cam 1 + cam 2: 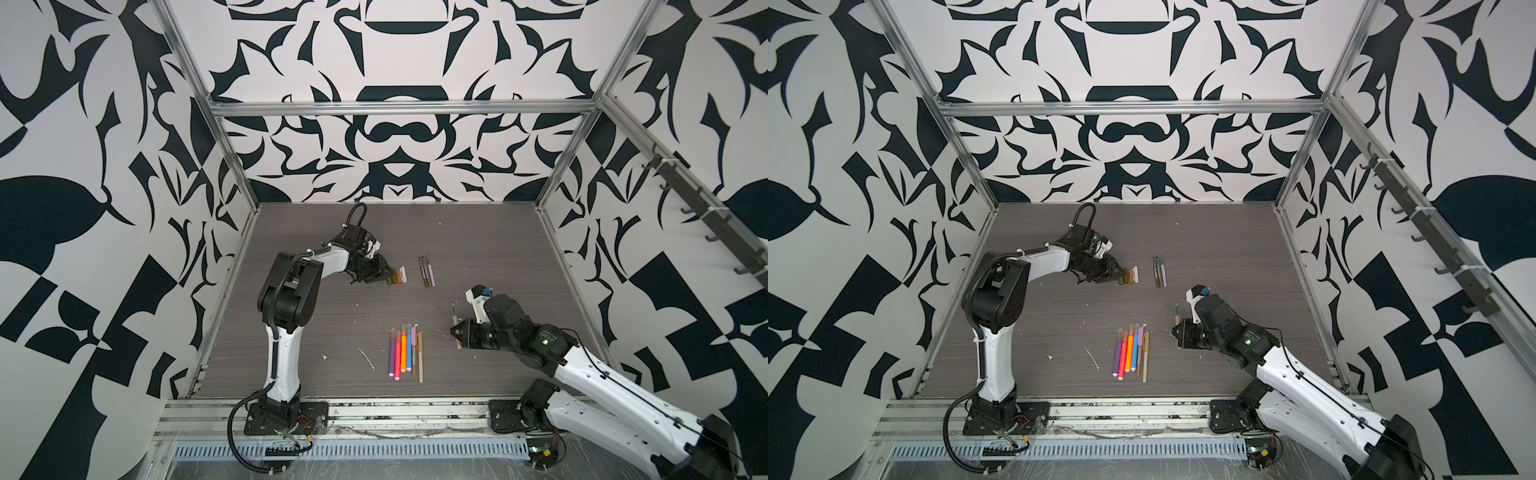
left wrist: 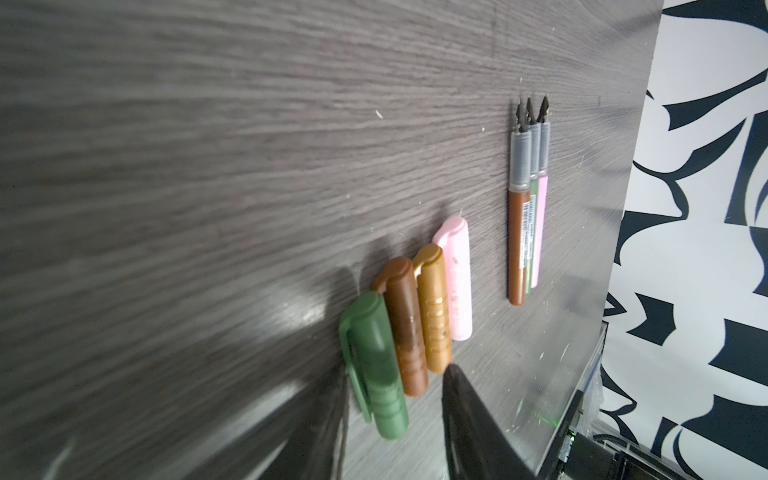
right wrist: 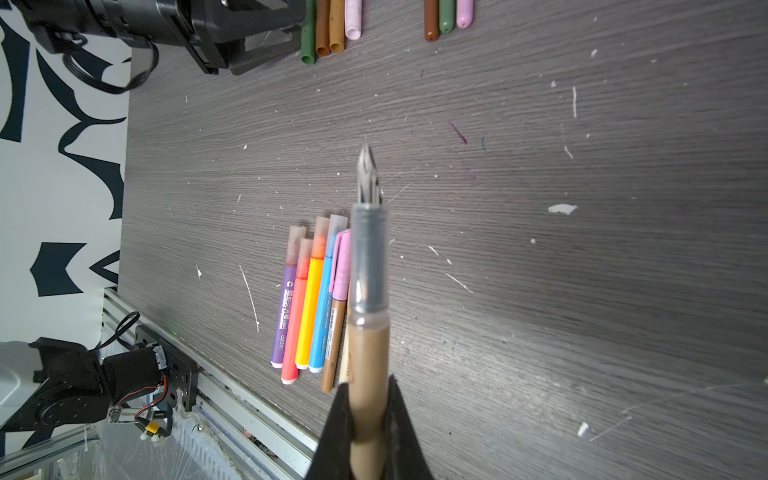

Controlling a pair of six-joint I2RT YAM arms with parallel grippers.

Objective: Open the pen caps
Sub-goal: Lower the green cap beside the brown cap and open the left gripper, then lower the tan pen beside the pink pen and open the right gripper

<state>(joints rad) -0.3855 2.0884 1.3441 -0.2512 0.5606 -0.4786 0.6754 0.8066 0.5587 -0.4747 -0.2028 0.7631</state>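
Clamping tan pen (image 3: pixel 368 353), right claw (image 3: pixel 368 399); left claw (image 1: pixel 385 277) parted at green cap (image 2: pixel 374 365); purple pen's (image 3: pixel 286 307) print unreadable.

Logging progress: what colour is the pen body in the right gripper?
Tan; the pen shows best in the right wrist view.

**Robot test cell in a lab**

I am driving this rig inside a boxed enclosure. Aluminium frame bars (image 1: pixel 399 109) run across the upper middle and down the corners, holding wall panels (image 1: pixel 83 166) printed with a bold black-and-white pattern. A grey wood-grain counter (image 1: pixel 478 249) fills the centre. The left arm (image 1: pixel 286 299) and right arm (image 1: pixel 602 382) stand on black base plates on a metal rail (image 1: pixel 407 411) along the lower edge, above a slotted cable duct (image 1: pixel 353 449). A row of hooks (image 1: pixel 702 204) lines the right-hand bar.
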